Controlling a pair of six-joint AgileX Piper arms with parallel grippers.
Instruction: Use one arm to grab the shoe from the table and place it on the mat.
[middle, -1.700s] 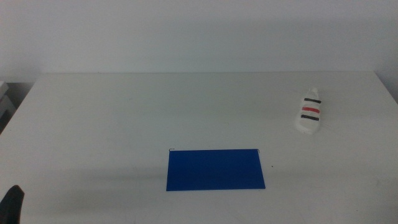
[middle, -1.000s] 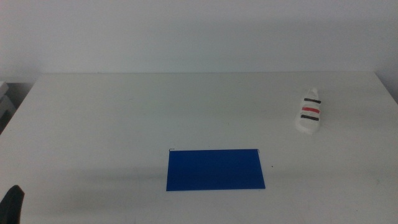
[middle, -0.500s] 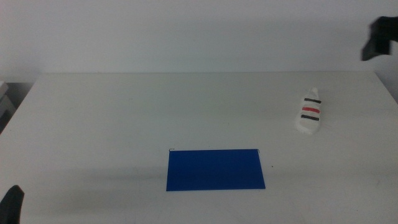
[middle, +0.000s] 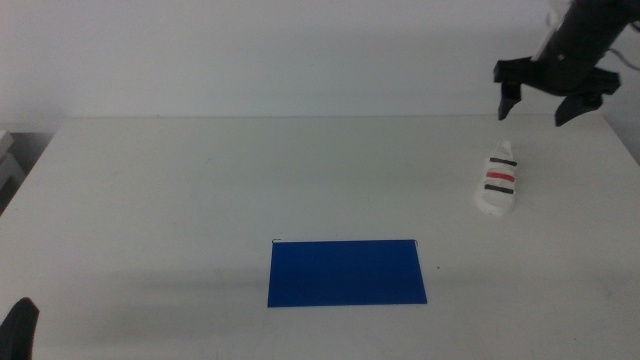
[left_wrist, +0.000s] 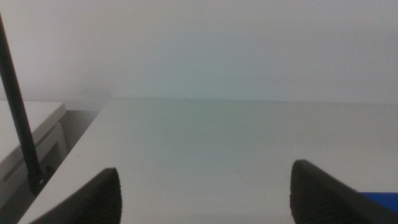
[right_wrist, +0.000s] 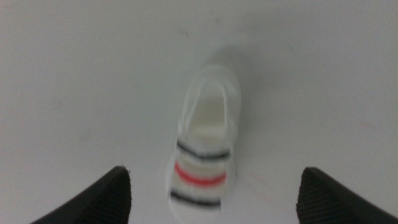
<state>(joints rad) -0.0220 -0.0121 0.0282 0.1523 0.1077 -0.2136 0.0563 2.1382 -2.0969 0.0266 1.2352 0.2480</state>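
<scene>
Left claw waits at the near left corner of the white worktop, its jaws spread apart in its own wrist view with nothing between them. Farther in, the deep-blue mat lies flat near the front middle. Well beyond it to the right sits the white sandal with two black straps and one red, apart from the mat. Above the sandal's far end hangs the right claw, jaws wide open and empty.
</scene>
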